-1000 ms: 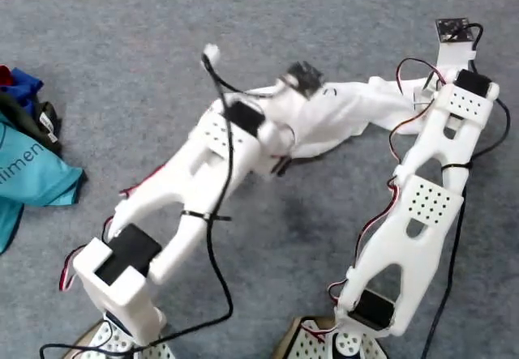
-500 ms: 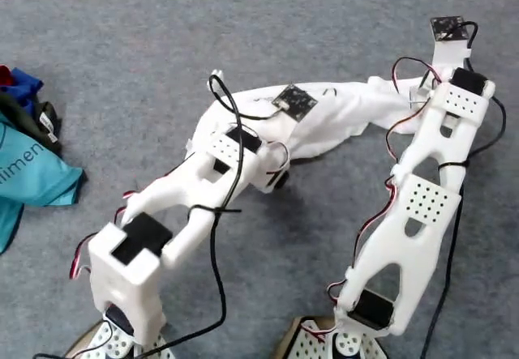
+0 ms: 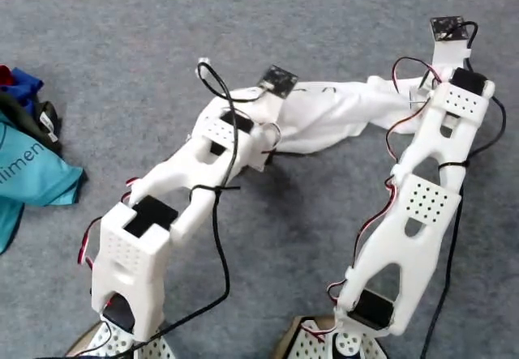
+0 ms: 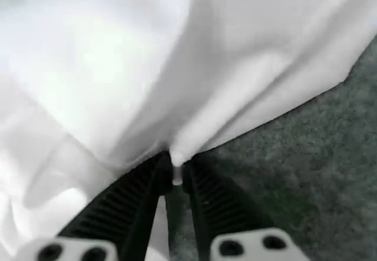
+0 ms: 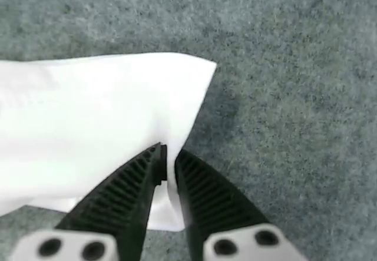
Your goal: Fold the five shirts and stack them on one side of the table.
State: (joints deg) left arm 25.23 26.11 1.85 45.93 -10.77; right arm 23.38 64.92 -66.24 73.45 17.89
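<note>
A white shirt (image 3: 332,112) lies crumpled in a long band across the middle of the grey table (image 3: 308,221). My left gripper (image 3: 266,148) is at the shirt's left end. In the left wrist view it (image 4: 175,169) is shut on a fold of the white shirt (image 4: 118,66) near its edge. My right gripper (image 3: 420,98) sits at the shirt's right end, mostly hidden under its arm. The right wrist view shows it (image 5: 168,164) shut on the hem of the white shirt (image 5: 88,108) beside a corner.
A teal shirt (image 3: 28,173) lies at the table's left edge, with blue, red and black clothes (image 3: 20,91) bunched behind it. Bare felt stretches in front of the white shirt between the two arms, and behind it up to the far edge.
My left arm has come down onto the shirt's left end. The right arm has hardly moved.
</note>
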